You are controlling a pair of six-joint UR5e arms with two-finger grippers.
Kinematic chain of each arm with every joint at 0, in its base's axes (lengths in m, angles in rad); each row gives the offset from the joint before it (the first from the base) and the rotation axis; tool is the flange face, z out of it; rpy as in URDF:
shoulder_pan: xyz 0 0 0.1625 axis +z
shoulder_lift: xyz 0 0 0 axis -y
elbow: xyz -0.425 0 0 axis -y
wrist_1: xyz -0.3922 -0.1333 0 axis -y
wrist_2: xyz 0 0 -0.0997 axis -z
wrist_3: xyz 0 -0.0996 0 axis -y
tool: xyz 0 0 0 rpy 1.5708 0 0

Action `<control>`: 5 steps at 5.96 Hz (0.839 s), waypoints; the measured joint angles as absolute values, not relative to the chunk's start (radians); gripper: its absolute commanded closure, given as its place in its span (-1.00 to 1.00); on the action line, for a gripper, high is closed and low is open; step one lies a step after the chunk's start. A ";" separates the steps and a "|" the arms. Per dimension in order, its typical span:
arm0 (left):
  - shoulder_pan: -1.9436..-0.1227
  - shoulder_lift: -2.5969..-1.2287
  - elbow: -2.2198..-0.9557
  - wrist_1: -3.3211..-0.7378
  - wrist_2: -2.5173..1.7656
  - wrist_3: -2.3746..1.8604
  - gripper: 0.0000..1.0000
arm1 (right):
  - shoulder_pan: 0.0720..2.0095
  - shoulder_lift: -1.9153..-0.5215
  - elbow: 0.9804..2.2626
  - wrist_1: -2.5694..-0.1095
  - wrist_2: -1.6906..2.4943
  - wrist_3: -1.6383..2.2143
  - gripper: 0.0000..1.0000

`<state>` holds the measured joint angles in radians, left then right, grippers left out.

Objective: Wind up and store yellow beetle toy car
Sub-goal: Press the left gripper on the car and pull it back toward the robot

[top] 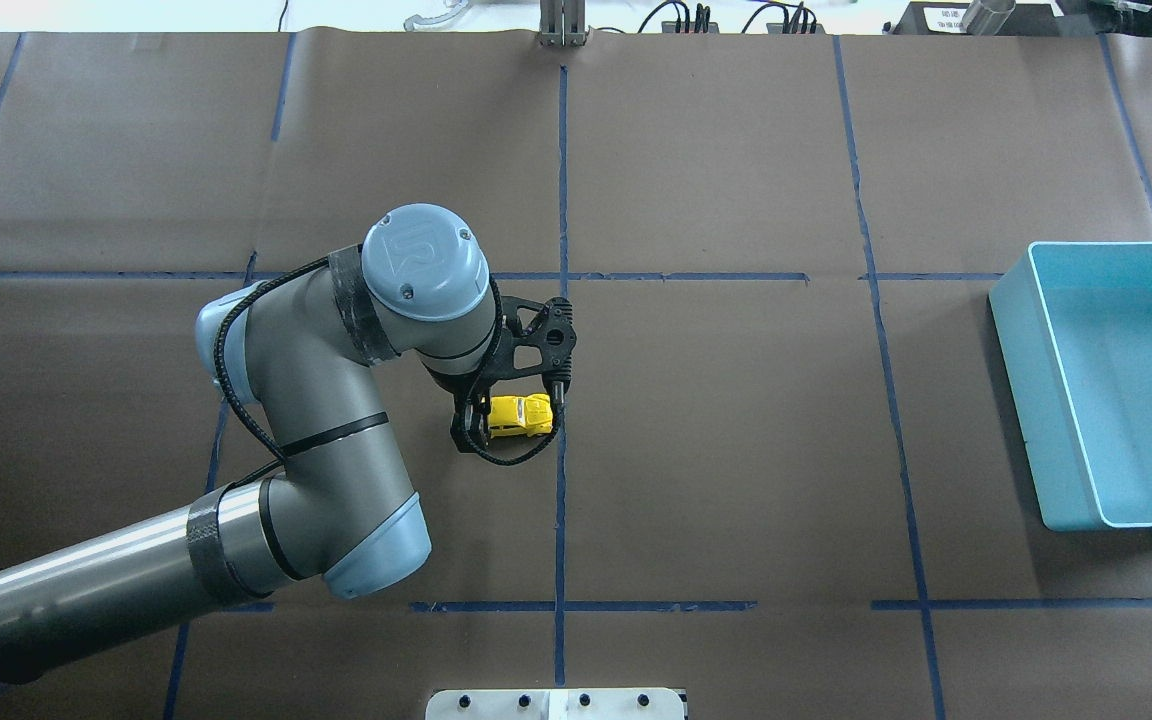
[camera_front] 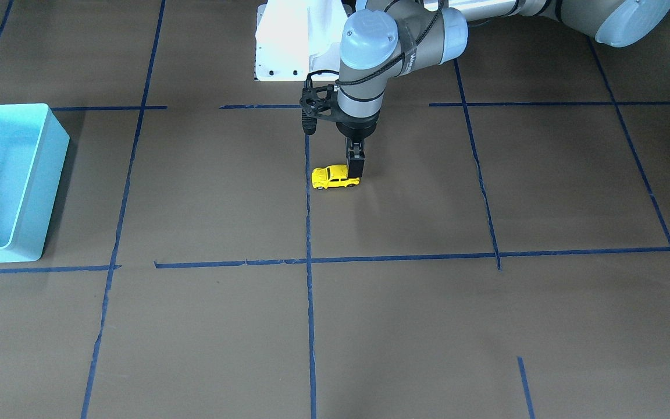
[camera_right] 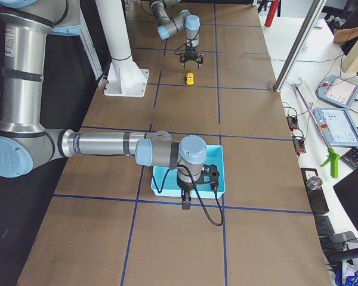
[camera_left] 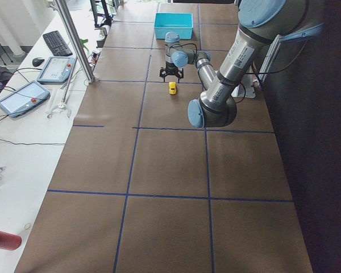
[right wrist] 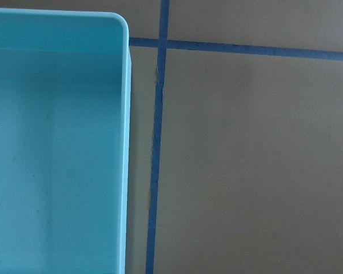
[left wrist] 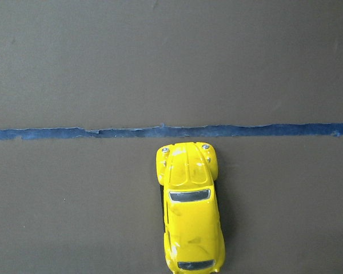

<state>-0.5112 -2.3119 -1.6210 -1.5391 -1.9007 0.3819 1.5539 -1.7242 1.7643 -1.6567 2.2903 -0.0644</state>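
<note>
Now I see the yellow beetle toy car (camera_front: 335,177) standing on its wheels on the brown table (camera_front: 428,326), near the middle. In the left wrist view its nose is just beside a blue tape line (left wrist: 160,132), with a thin strip of table between them, and the car points straight at this line. The car is well apart from the light blue bin (top: 1036,400), which stands at the table's end on my right side.

The left gripper (camera_front: 355,172) comes down from above toward the rear end of the car. In the front-facing view one dark finger (camera_front: 355,158) stands in front of the car's rear side and covers part of it, and the other finger is hidden behind. The fingers are wide open and still above the car, so they do not press on it. The left wrist view shows no fingers, only the car's roof and hood from above.

The right gripper (camera_right: 186,201) points down at the near rim of the bin. It shows only in the side view and it is small there, so I cannot tell how its jaws stand. The right wrist view shows one corner of the bin and crossing tape lines beside it.
</note>
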 measured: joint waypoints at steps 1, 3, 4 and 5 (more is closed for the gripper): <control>-0.511 -2.319 -1.596 -1.558 -1.900 0.379 -1.00 | 1.554 -1.724 1.762 -1.657 2.291 -0.064 -1.00; -0.510 -2.347 -1.517 -1.618 -1.900 0.355 -1.00 | 1.554 -1.724 1.758 -1.657 2.291 -0.065 -1.00; -0.506 -2.356 -1.498 -1.628 -1.901 0.350 -1.00 | 1.554 -1.724 1.753 -1.657 2.290 -0.065 -1.00; -0.499 -2.358 -1.492 -1.631 -1.902 0.348 -1.00 | 1.553 -1.722 1.733 -1.655 2.287 -0.065 -1.00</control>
